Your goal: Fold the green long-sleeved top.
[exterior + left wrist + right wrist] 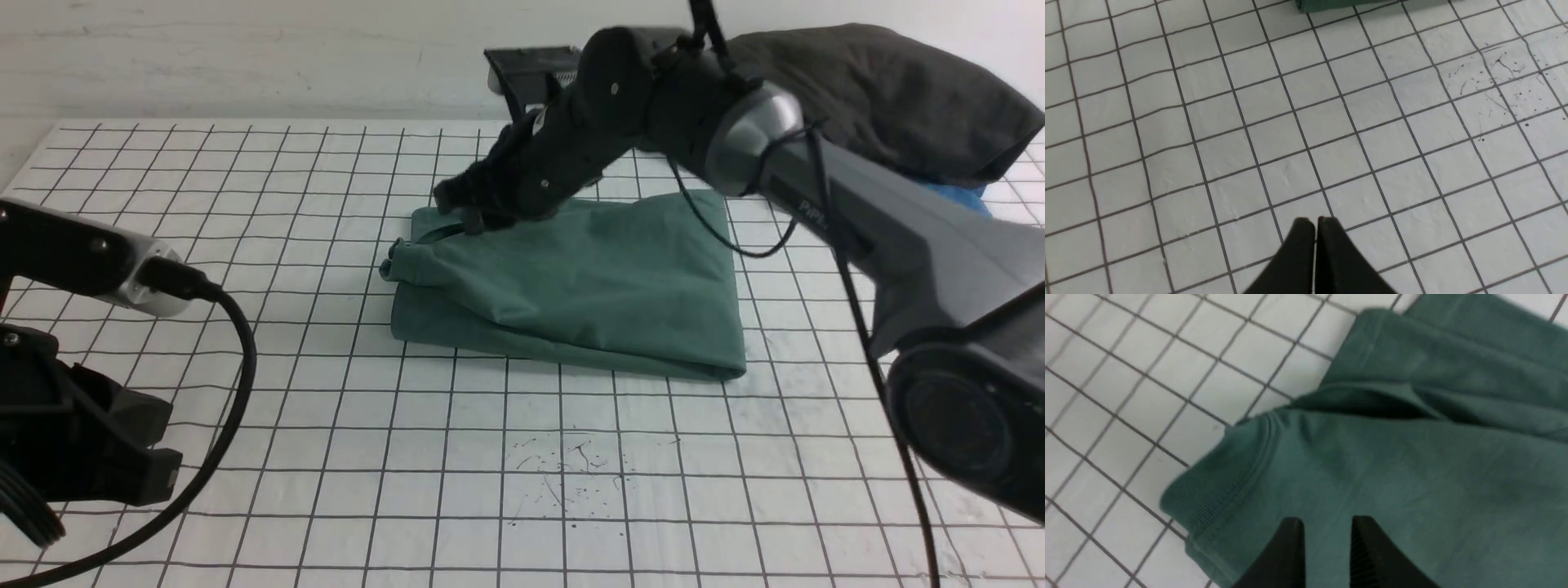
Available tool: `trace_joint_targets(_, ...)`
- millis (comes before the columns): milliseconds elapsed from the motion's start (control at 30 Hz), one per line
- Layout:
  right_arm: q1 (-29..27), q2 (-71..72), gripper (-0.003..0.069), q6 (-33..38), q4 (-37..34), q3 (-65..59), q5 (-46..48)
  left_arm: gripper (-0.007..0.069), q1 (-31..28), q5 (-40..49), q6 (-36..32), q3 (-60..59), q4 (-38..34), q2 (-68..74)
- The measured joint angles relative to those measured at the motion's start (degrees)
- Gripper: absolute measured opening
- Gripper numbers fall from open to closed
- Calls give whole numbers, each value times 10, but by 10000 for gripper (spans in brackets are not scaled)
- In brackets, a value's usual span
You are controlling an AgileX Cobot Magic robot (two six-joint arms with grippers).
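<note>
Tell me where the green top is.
Front view: the green top lies folded at the table centre, right hand at its far left corner, dark garment behind to the right.

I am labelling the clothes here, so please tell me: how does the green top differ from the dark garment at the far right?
The green top is dusty green, the dark garment charcoal. The green top lies folded flat mid-mat; the dark garment is a bulging heap at the far right. The green top rests directly on the grid mat; the dark garment lies over something blue. Both are soft cloth.
</note>
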State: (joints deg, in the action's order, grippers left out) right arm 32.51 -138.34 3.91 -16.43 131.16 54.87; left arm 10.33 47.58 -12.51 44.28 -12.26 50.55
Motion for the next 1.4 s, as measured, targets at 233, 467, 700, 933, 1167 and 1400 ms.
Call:
trace_joint_targets(233, 64, -52, -11, 31, 8, -1, -68, -7, 0, 0, 0, -1, -2, -10)
trace_joint_targets(467, 81, -16, -13, 41, 86, 49, -31, -7, 0, -16, -23, -11, 0, -79)
trace_joint_targets(700, 78, 96, -13, 56, 179, 93, 101, -7, 0, -88, -56, -63, 2, -188)
trace_joint_targets(933, 42, 374, -15, 48, 214, -86, 110, -7, 0, -237, -74, -201, -2, -335)
trace_joint_targets(1167, 38, 590, -15, 3, 235, -466, 83, -7, 0, -341, -75, -281, -2, -402)
trace_joint_targets(1400, 38, 669, -15, -1, 164, -766, -33, -7, 0, -356, -75, -289, -4, -410)
